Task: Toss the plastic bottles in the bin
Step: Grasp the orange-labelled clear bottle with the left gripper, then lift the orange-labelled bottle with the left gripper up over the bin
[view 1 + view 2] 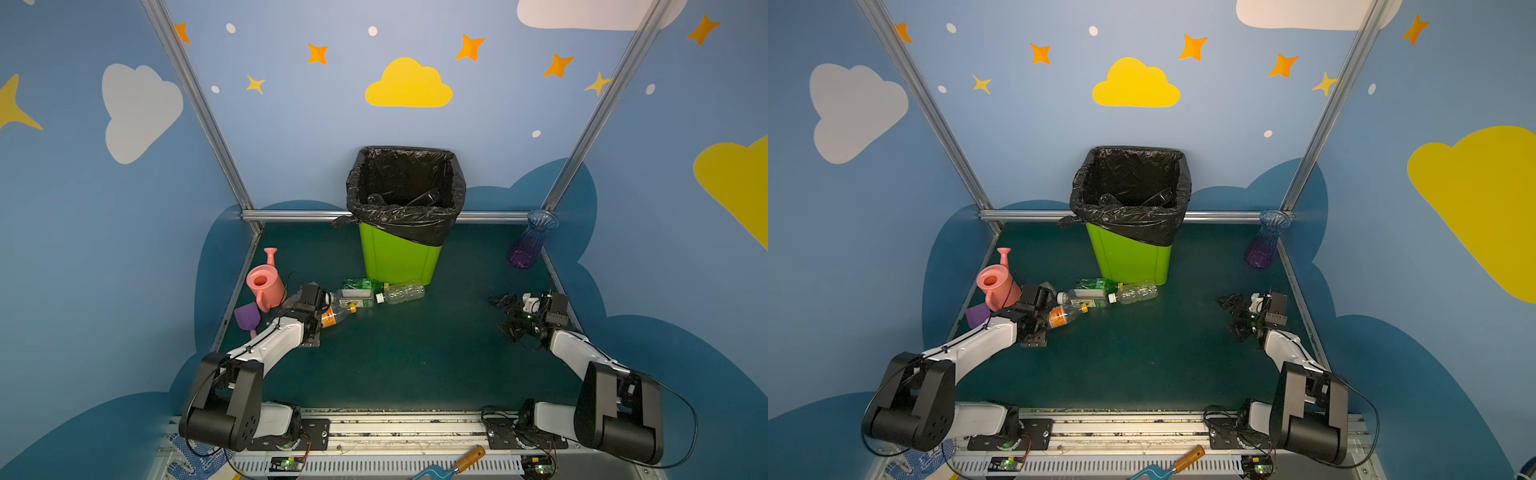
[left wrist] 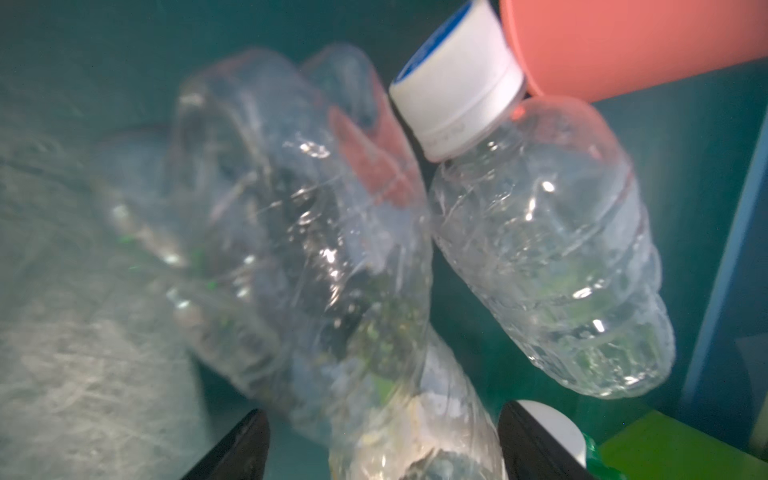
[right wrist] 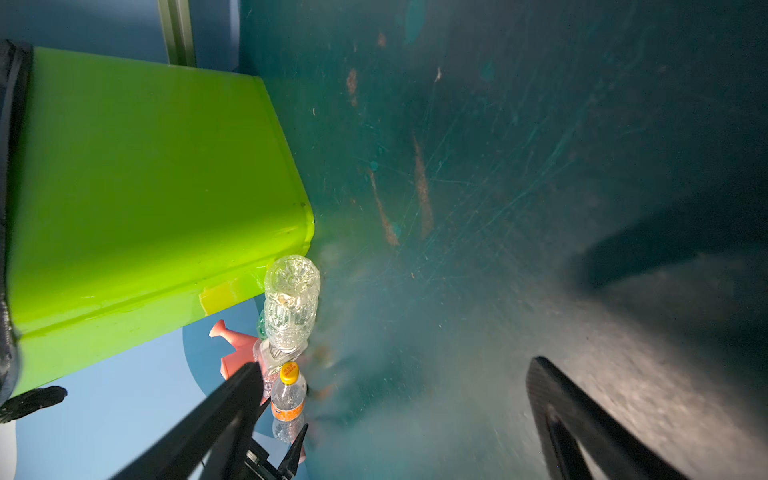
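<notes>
Since these bottles (image 1: pixel 361 296) are empty thin plastic, we judge them light, springy and slippery, best pinched across the ribbed middle. They lie clustered just before the bin (image 1: pixel 399 253). Our left gripper (image 2: pixel 382 409) stands spread astride a crumpled bottle (image 2: pixel 299 232), not yet pinching it; the right gripper (image 3: pixel 392 363) gapes wide and empty. Only the wrist views show that straddle; only the top views show the bin's inside.

Likely robot test booth: cloud-painted walls (image 1: pixel 291 124), aluminium frame (image 1: pixel 291 215).
</notes>
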### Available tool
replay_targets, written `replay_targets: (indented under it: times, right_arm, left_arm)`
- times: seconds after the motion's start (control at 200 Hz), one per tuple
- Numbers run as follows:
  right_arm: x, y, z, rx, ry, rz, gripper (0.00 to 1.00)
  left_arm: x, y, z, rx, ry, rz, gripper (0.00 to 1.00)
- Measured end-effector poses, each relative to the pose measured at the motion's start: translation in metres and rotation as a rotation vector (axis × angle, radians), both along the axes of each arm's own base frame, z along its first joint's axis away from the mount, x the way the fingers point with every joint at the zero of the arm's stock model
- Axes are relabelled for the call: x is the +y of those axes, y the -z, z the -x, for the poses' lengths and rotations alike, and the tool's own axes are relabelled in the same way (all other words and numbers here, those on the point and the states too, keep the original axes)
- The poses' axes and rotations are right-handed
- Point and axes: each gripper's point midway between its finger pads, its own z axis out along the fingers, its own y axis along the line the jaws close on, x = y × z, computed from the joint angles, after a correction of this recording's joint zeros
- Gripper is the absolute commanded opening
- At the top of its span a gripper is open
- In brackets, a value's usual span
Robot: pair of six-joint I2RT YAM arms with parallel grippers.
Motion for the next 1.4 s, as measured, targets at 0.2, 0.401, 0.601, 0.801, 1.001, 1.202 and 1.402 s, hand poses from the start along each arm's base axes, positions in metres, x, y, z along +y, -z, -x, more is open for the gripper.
replay_targets:
  times: [0.2,0.401,0.601,0.801,1.001,1.202,1.402]
  right_arm:
    - [-0.002,0.000,0.002,0.001,0.008,0.000,0.97]
    - [-0.004,-0.002,0.006,-0.005,0.018,0.003,0.97]
    - [-0.006,-0.003,0.007,-0.005,0.024,0.004,0.97]
    - [-0.006,-0.005,0.009,-0.008,0.026,0.005,0.97]
    - [-0.009,-0.012,0.008,-0.011,0.035,0.008,0.97]
    - [-0.013,-0.025,0.001,-0.048,0.038,0.020,0.97]
    - [-0.018,-0.026,0.001,-0.056,0.047,0.024,0.97]
  left_arm:
    - [-0.002,0.008,-0.006,0.023,-0.001,0.018,0.81]
    - [-0.003,0.011,-0.008,0.014,-0.003,0.051,0.64]
    - [-0.006,0.006,-0.004,-0.014,0.011,0.075,0.51]
    - [-0.008,-0.049,-0.013,-0.197,0.053,0.087,0.48]
    - [0.012,-0.191,-0.019,-0.583,0.102,-0.071,0.46]
    - [0.052,-0.413,0.026,-1.060,0.054,-0.427,0.48]
    - [0.071,-0.540,0.072,-1.313,-0.055,-0.670,0.50]
